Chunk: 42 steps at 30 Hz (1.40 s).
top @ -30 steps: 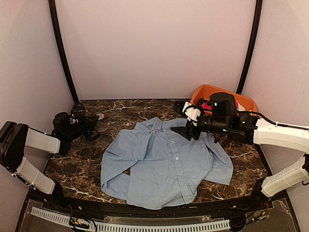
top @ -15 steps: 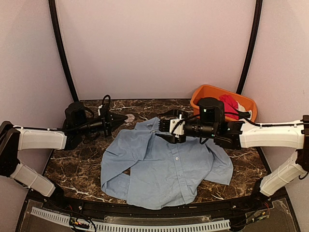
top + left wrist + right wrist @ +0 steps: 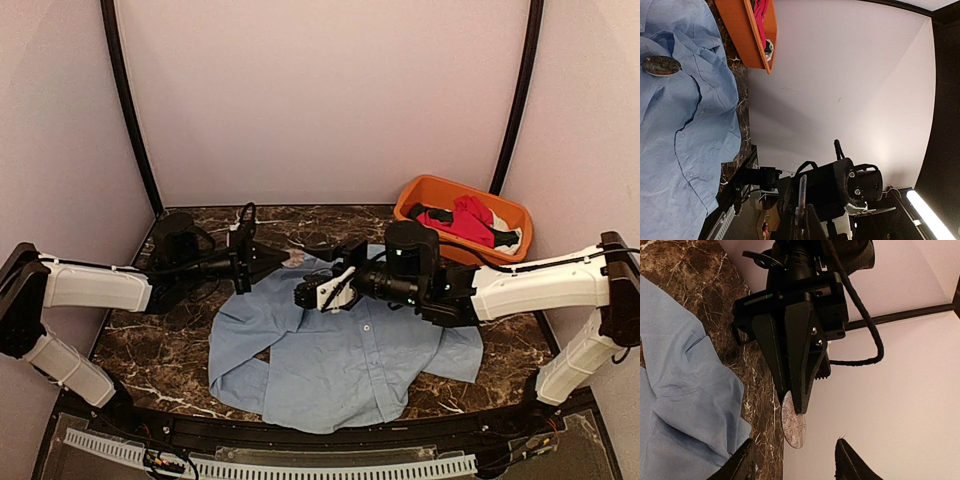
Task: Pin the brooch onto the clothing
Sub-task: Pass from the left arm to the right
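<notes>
Orange tub at the counter's far right corner, against a pale backdrop. Red cloth heaped inside, a dark scrap at its left. Counter is dark brown marble with white veins. Black curved poles flank the backdrop. White slotted strip along the near edge.

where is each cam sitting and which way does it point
top external: above, behind the bases, looking down on the shirt; both arms show.
left wrist: on the left arm, looking across the shirt to the orange bin and right hand; own body unclear.
right wrist: faces the left hand pinching the brooch; own open fingers at bottom.
shared: wrist views face each other; both show the brooch.
</notes>
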Motion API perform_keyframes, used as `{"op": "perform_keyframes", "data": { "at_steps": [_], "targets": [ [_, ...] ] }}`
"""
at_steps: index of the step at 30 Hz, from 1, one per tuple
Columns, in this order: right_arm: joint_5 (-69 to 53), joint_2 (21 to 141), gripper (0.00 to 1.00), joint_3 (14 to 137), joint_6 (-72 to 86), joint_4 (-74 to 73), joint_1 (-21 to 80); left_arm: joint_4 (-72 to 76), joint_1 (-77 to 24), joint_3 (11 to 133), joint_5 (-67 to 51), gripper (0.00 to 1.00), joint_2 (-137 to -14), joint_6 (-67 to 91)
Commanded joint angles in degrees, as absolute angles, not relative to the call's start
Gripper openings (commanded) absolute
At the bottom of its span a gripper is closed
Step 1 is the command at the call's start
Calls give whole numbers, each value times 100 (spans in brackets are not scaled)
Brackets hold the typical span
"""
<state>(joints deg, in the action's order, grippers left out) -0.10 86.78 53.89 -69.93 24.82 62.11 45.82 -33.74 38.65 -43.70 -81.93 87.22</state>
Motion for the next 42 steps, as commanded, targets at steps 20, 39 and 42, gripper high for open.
{"op": "perform_keyframes", "data": {
  "at_steps": [20,39,42],
  "targets": [
    [531,8875,21,5359,-7937,3146,6235,4910,-3658,4343,-4379,1,-8245,8890],
    [964,8997,0,5257,-8145,3783,6239,4991,-3744,4278,-4369,1,-8254,8892],
    [909,8892,0,5290,-7929,3552,6234,5083,-3740,4245,-4357,18,-8260,8952]
  ]
}}
